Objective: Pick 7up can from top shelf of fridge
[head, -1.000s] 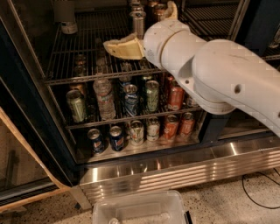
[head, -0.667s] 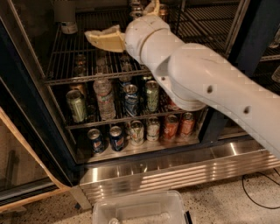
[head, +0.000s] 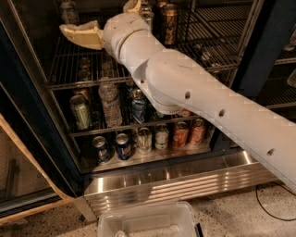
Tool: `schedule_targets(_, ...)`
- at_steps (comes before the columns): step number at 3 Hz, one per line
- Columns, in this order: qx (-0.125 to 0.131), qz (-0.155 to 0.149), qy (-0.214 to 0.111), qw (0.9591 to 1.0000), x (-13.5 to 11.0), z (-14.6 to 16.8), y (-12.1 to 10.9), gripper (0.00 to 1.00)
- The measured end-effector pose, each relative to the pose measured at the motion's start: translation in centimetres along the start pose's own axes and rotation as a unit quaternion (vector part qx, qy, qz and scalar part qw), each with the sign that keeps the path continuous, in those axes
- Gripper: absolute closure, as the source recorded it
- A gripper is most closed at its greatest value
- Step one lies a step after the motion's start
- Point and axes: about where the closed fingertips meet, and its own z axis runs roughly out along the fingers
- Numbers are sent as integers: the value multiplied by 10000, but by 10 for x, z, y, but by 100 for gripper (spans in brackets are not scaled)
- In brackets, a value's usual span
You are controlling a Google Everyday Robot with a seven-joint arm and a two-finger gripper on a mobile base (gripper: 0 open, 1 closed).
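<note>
The fridge [head: 185,178] stands open before me. The 7up can [head: 69,11], pale and silvery, stands at the back left of the top shelf [head: 76,69], partly cut off by the frame's top edge. My gripper [head: 95,17] is open and empty above the top shelf. Its left tan finger [head: 81,35] reaches out just right of and below the can, and the other finger [head: 132,5] points up near a slim silver can [head: 148,16]. The white arm crosses the view from the lower right.
A dark can [head: 169,23] stands on the top shelf right of the slim can. The lower racks hold a water bottle [head: 111,104], a green can [head: 81,111] and several other cans. A clear plastic bin [head: 148,222] lies on the floor in front.
The gripper has moved left and up over the top shelf, toward the 7up can at the back left. The arm has followed it deeper into the fridge.
</note>
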Motion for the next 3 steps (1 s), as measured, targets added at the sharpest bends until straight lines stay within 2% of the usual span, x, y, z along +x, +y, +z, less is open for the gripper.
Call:
schedule_targets(1,0,0,0,10000,0,0,0,0)
schedule_targets(2,60,94,64,9999,3,15,18,0)
schedule_targets(3,83,119,82,9999,4,19,22,0)
